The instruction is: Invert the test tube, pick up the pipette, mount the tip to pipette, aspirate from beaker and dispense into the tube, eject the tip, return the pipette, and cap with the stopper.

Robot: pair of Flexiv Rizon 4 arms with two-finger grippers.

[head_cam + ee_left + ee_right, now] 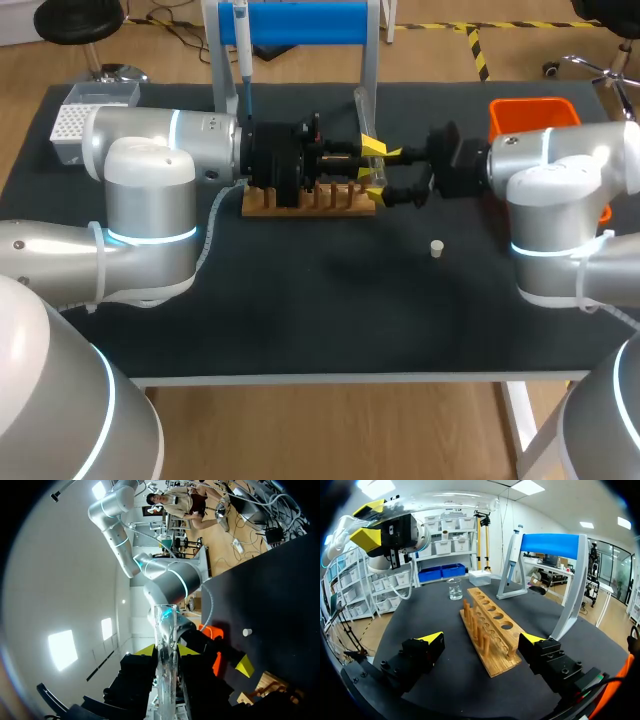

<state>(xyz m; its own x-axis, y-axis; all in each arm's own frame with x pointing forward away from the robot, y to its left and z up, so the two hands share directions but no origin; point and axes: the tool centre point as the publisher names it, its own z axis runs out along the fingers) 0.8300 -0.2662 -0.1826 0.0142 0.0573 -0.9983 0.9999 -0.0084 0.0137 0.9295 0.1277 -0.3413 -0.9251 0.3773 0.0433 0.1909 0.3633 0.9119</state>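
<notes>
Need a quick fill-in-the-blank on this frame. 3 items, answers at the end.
1. The left gripper is ___ on the clear glass test tube.
2. The right gripper, with the wooden tube rack ahead of it, is ___.
3. The white pipette hangs on the ___ stand.
Answers: shut; open; blue.

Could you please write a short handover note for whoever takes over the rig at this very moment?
Left gripper: shut on the test tube, held above the rack.
Right gripper: open, empty, facing the rack.
Pipette hangs on its blue stand; beaker stands past the rack's left end; stopper lies loose on the table.
Done: tube is out of the rack; I cannot tell whether it is inverted.
Left: pick up pipette, mount tip, aspirate, dispense, eject, return, cap.
</notes>
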